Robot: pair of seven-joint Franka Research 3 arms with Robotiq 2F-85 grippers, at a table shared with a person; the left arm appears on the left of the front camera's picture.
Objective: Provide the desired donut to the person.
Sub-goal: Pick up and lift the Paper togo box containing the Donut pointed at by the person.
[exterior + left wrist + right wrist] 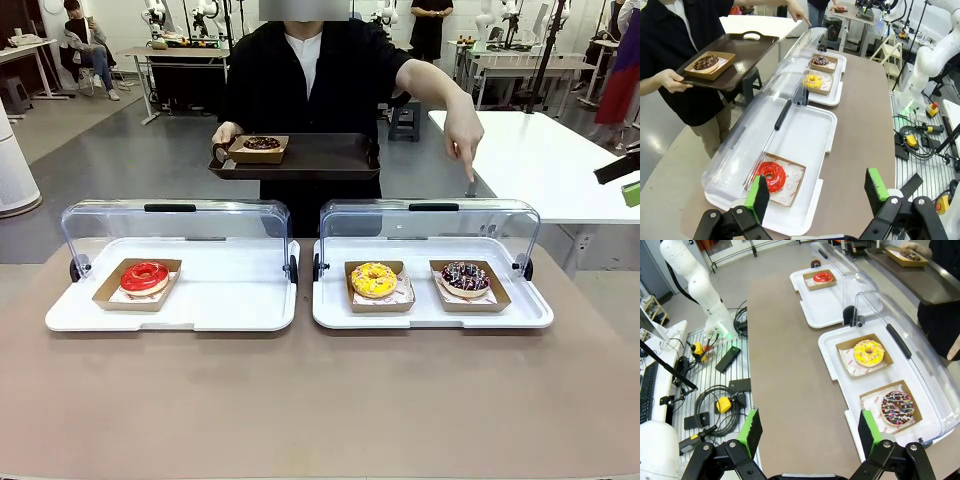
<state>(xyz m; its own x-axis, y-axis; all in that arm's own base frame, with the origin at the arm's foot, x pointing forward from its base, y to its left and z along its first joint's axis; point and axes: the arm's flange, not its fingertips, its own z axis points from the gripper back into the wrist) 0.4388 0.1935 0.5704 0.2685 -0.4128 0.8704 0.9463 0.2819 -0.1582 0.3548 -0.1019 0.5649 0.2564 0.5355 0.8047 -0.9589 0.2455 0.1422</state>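
Person (300,90) holds brown serving tray (330,160) in one hand; other hand (465,135) points down over right white tray (430,316). Choc sprinkle donut (465,278) sits at that tray's right end, yellow donut (374,280) beside it. Left gripper (817,191) & right gripper (810,431): both wide open, empty, over worktop (320,400).

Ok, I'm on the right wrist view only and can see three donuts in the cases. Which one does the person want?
Observer: The person's hand points a finger down over the clear cover, above the chocolate sprinkled donut at the right end.
Operator: Not the yellow one?
Observer: No, the yellow donut lies well toward the robot's left of that finger.
Operator: Is the left gripper free?
Observer: The left gripper is open, nothing between its fingers.
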